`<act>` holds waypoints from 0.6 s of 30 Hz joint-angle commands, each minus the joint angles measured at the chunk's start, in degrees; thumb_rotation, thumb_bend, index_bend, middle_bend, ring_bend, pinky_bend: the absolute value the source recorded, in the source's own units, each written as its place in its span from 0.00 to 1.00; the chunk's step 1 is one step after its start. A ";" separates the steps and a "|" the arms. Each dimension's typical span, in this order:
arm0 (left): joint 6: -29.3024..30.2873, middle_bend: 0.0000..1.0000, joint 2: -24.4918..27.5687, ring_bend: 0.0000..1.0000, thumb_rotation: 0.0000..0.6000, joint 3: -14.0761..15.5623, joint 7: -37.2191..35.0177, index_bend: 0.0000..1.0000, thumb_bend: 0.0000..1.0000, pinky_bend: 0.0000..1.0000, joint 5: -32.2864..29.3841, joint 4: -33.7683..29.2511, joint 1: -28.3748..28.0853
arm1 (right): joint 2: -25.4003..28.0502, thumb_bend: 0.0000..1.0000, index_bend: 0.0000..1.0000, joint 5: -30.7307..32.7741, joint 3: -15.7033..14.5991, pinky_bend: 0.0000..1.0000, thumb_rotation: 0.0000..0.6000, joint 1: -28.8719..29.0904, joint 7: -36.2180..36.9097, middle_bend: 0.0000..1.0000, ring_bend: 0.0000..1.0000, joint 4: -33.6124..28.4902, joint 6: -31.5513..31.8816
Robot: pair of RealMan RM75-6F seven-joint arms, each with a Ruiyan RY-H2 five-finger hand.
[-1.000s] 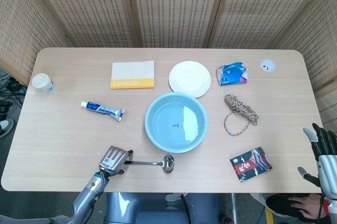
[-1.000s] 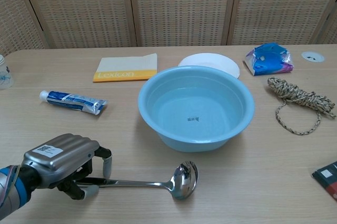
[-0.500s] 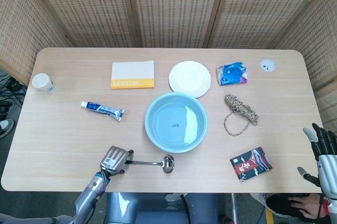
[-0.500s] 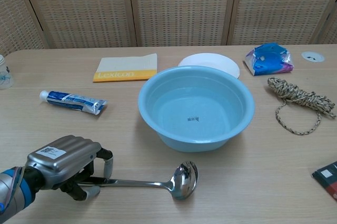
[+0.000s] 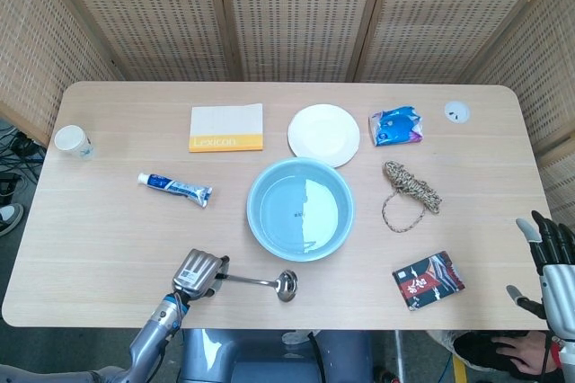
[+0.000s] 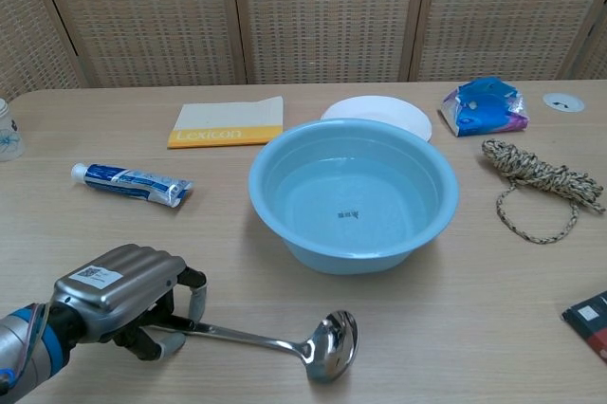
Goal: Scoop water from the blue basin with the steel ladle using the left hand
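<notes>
The blue basin [image 5: 301, 209] [image 6: 353, 193] stands mid-table with water in it. In front of it lies the steel ladle [image 5: 260, 283] [image 6: 285, 344], its bowl pointing right and its handle running left. My left hand [image 5: 199, 273] [image 6: 123, 298] grips the end of the handle at the table's front edge, and the handle now slants down toward the bowl. My right hand [image 5: 550, 266] hangs off the table's right edge with its fingers spread, holding nothing.
Behind the basin sit a white plate [image 5: 323, 134], a "Lexicon" booklet [image 5: 226, 127] and a blue packet [image 5: 395, 126]. A toothpaste tube [image 5: 175, 189] lies left, a cup [image 5: 72, 141] far left. A coiled rope [image 5: 410, 191] and a dark pouch [image 5: 429, 280] lie right.
My left hand has tilted the ladle handle: the held end stayed at about the same height while the bowl swung a little toward the front edge. The right hand has stayed still.
</notes>
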 commanded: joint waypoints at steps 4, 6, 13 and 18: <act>1.63 0.98 1.15 1.00 1.00 -1.02 -1.69 0.89 0.39 1.00 1.35 -0.95 0.09 | 0.02 0.00 0.00 0.03 -0.01 0.00 1.00 0.05 0.14 0.00 0.00 0.06 -0.10; 1.71 0.98 2.14 1.00 1.00 -1.20 -2.21 0.91 0.42 1.00 1.60 -1.93 0.02 | 0.02 0.00 0.00 0.00 -0.04 0.00 1.00 0.05 0.17 0.00 0.00 0.07 -0.12; 2.09 0.98 7.03 1.00 1.00 -2.16 -3.90 0.96 0.46 1.00 2.51 -6.21 -0.45 | -0.08 0.00 0.00 -0.10 -0.10 0.00 1.00 0.07 -0.13 0.00 0.00 -0.01 -0.14; 2.46 0.98 11.77 1.00 1.00 -2.24 -4.90 0.98 0.46 1.00 3.93 -10.36 -0.78 | -0.22 0.00 0.00 -0.08 -0.16 0.00 1.00 0.10 -0.58 0.00 0.00 -0.05 -0.26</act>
